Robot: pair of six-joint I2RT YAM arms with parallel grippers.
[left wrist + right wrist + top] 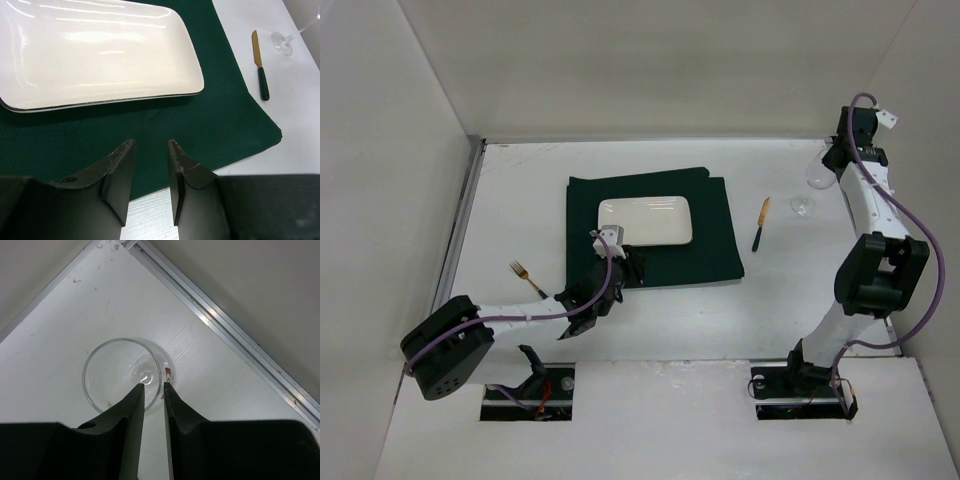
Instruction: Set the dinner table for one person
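The dinner table (800, 300) is the big white top that fills the space in front of both arms, with a metal rail along its side. On its middle part lies a dark green cloth mat (705, 255), and on the far half of the mat sits a white rectangular plate (645, 220).

To the right of the mat, apart from it, a knife (761, 224) lies on the bare table with the gold blade pointing away and the dark handle nearer. To the left of the mat lies a gold fork (528, 279).

Further right than the knife stands a clear wine glass (814, 179). The left gripper (151, 144) hangs over the near edge of the mat, its fingers parted by a moderate gap with nothing between them.

The right gripper (154, 386) is directly above the glass. Its fingers are drawn almost together, and the rim of the glass runs through the thin slit. Whether they really press on it I cannot tell.
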